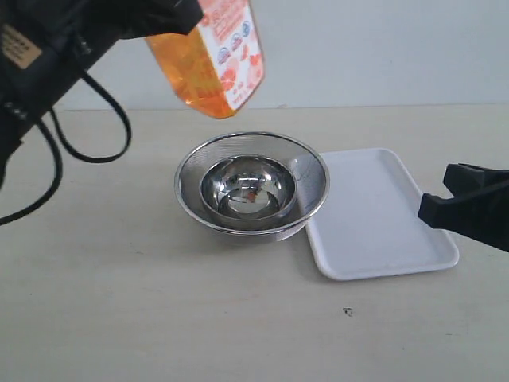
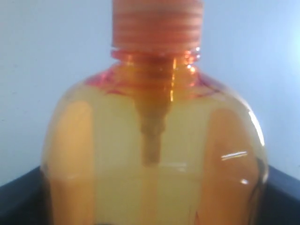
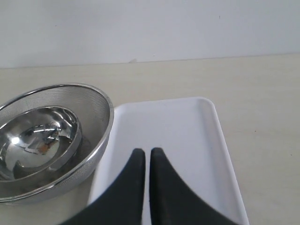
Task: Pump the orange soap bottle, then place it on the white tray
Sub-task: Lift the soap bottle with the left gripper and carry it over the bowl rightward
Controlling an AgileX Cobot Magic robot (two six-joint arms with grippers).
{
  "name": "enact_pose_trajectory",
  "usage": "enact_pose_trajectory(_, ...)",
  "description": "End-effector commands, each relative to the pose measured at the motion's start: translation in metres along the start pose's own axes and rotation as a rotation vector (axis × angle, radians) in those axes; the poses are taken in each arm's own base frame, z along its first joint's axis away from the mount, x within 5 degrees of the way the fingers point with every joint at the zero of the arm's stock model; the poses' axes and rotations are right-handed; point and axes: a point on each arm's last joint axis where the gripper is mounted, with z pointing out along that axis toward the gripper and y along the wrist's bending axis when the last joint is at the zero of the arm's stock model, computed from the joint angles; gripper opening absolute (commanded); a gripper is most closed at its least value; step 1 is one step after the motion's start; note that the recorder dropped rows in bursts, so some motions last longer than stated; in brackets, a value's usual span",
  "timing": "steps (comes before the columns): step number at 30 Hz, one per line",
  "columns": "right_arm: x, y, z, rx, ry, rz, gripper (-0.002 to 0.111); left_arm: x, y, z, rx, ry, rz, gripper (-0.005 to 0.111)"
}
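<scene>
Our left gripper (image 1: 159, 17) holds the bottle (image 1: 213, 60) aloft by the bowl (image 1: 251, 187), right gripper (image 3: 146, 187) closed, empty; next we likely set it rightward on the tray (image 1: 374, 231).

The tall clear plastic soap bottle (image 1: 195, 76) glowed orange, its label (image 1: 236, 49) white with orange print and its ribbed cap (image 2: 158, 21) a paler orange. The flat rectangular plastic tray (image 1: 382, 215) was plain white; the round steel mesh strainer bowl (image 1: 312, 177) shone silver.
</scene>
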Motion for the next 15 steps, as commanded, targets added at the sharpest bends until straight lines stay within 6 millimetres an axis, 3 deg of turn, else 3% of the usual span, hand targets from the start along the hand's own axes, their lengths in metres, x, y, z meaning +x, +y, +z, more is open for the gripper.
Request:
enact_pose_trajectory(1,-0.002,-0.002,-0.001,0.012,-0.018,0.008,0.0,0.006,-0.032,0.034,0.101,-0.043,-0.033,0.005)
enact_pose_trajectory(3,0.0,-0.009,-0.003,0.068,-0.054,0.043,0.0,0.02,-0.048,0.051,0.138,-0.035,-0.053,0.005)
enact_pose_trajectory(6,0.016,-0.037,-0.016,0.271,-0.161,0.117,0.0,0.046,-0.072,0.071,0.189,-0.011,-0.07,0.005)
enact_pose_trajectory(10,0.02,-0.039,-0.019,0.271,-0.171,0.137,0.0,0.094,-0.089,0.094,0.215,0.054,-0.107,0.005)
enact_pose_trajectory(15,0.019,-0.048,-0.022,0.371,-0.195,0.189,0.0,0.128,-0.103,0.104,0.236,0.106,-0.112,0.005)
